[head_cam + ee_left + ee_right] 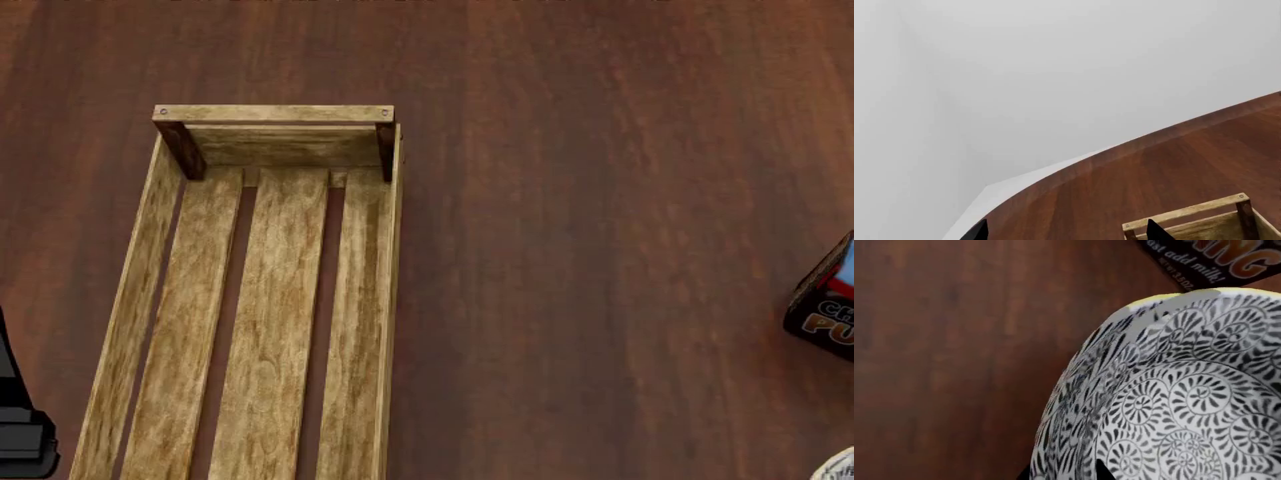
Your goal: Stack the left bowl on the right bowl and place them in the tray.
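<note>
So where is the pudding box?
In the head view the pudding box sits at the table's right edge, far right of the tray.

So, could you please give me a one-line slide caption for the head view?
Empty slatted wooden tray on a dark wood table, pudding box at the right edge.

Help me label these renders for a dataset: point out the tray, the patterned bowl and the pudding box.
tray [274, 330]: head view, on its middle floor slat.
patterned bowl [1187, 405]: right wrist view, on its inner wall.
pudding box [825, 310]: head view, on its dark side face at the frame's right edge.
</note>
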